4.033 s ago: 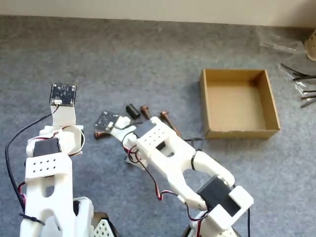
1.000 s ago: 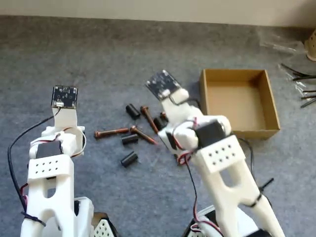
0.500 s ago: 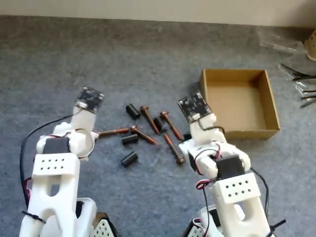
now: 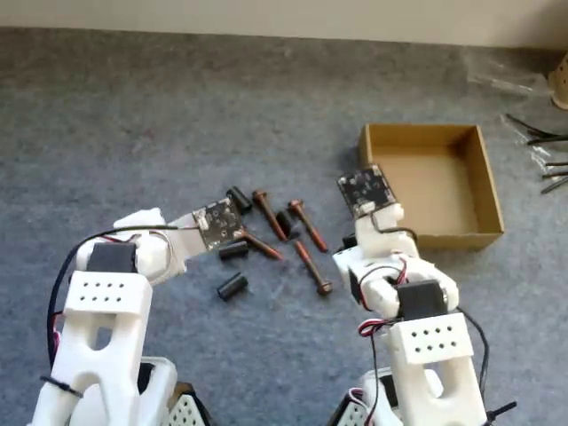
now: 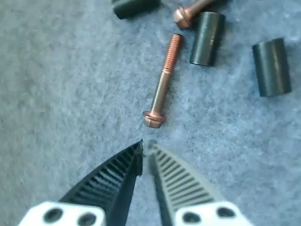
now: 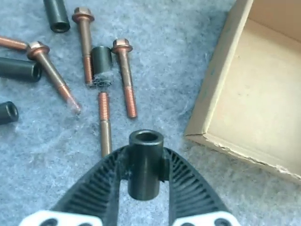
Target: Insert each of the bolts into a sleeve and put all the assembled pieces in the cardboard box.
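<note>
Swings inward on the left over the last half second, off bare carpet to the edge of the scattered hardware; barely shifts on the right.

Nearest, at the left end effector [image 5: 146, 151]: hovers low over the grey tabletop [image 5: 56, 70], fingers pinched to a narrow slit, grips nothing, points straight at the flanged head of a copper bolt [image 5: 162, 89] lying flat just ahead. Past that bolt: three loose sleeves [image 5: 207, 37] on their sides, apart from each other.

At the right end effector [image 6: 146, 154]: clamps a black sleeve [image 6: 146, 176] between both fingers, bore end aimed away from the wrist. Ahead of it on the tabletop: four more bolts [image 6: 123, 75] strewn flat, with a stubby sleeve [image 6: 101, 59] lying between two of them.

Farthest out, off to the right of the pile: cardboard box [image 4: 435, 238], open top up, near corner just beside the right end effector in the high view.
</note>
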Action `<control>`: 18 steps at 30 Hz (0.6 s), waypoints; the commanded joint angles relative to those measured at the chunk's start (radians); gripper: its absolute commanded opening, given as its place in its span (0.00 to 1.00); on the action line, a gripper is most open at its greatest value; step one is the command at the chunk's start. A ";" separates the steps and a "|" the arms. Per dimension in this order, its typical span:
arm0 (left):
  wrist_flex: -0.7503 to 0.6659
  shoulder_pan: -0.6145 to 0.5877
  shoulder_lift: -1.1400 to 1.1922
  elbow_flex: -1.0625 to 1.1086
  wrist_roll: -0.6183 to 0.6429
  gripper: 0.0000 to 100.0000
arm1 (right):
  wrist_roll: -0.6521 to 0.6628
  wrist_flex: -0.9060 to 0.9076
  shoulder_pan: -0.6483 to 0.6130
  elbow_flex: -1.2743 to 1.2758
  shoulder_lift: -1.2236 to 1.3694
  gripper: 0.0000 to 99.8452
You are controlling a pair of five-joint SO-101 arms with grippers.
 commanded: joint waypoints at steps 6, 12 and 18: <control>0.029 0.031 0.404 -0.306 -0.034 0.19 | -0.008 -0.062 0.016 0.050 -0.022 0.00; 0.230 0.031 0.688 -0.642 -0.037 0.17 | -0.006 -0.062 0.016 0.053 -0.024 0.00; 0.370 0.053 0.898 -0.878 -0.037 0.11 | -0.005 -0.074 0.016 0.053 -0.018 0.00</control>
